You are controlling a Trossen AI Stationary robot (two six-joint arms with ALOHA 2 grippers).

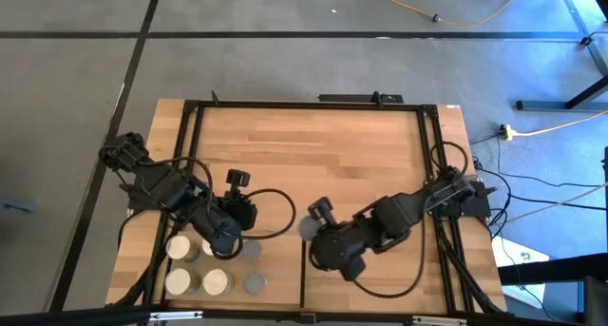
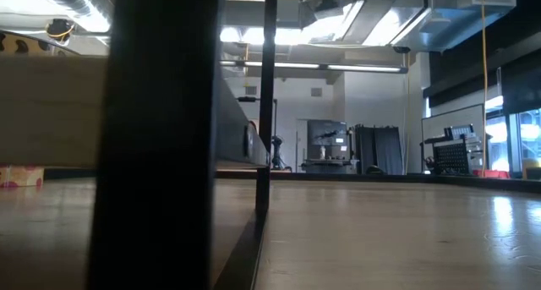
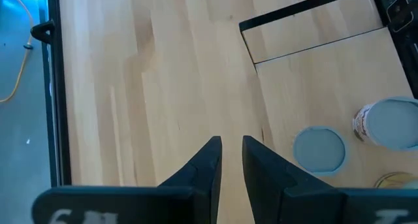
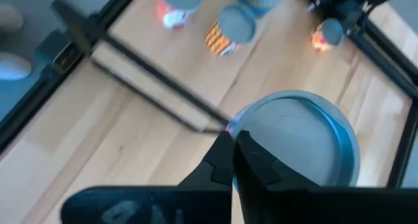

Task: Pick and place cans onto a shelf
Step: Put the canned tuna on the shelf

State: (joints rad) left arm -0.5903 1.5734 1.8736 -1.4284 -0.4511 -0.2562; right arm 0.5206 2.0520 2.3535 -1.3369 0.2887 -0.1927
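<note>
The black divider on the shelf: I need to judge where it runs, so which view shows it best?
The high view: the black divider shows as a straight line between the cans and the right gripper. The right wrist view shows it blurred, slanting. The low view has only dark uprights close up; the left wrist view shows a thin black edge.

Worktop (image 1: 313,145): light wood in butt-jointed strips, smooth, w/ a satin sheen where light is caught in the low view; edged w/ a black matt metal-looking frame (image 1: 304,105). Shelf (image 3: 313,34): same pale wood, bordered by a thin black matt strip. Cans (image 1: 215,282): dull grey-silver metal tops, brushed-looking; printed labels, glossy, seen on sides in right wrist view. Nearest can (image 4: 297,142): lid smooth, faint sheen, blue rim. Left claw (image 3: 230,160) & right claw (image 4: 233,152): black matt fingers, plastic-like. Floor (image 1: 76,60): grey, matt, concrete-like, exact material not discernible.
</note>
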